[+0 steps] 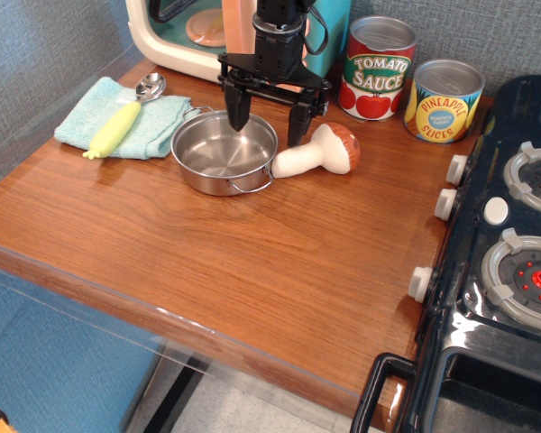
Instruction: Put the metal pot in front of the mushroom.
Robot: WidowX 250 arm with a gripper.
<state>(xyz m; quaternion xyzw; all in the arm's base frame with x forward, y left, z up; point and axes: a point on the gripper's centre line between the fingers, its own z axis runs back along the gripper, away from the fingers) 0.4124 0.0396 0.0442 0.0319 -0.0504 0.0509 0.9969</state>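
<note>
The metal pot (pixel 218 155) is shallow, round and shiny, with wire loop handles, and sits on the wooden table (pixel 252 262) left of centre. The mushroom (pixel 317 152) lies on its side just right of the pot, white stem toward the pot, brown cap to the right. My black gripper (pixel 267 128) hangs open above the pot's far right rim. One finger (pixel 238 113) is over the pot's inside, the other (pixel 297 128) is just outside, above the stem end. It holds nothing.
A teal cloth (pixel 122 122) with a yellow-handled spoon (pixel 126 115) lies at the left. A toy microwave (pixel 207 36) stands at the back. A tomato sauce can (pixel 379 70) and a pineapple can (pixel 443 101) stand at the back right. A toy stove (pixel 505 262) fills the right side.
</note>
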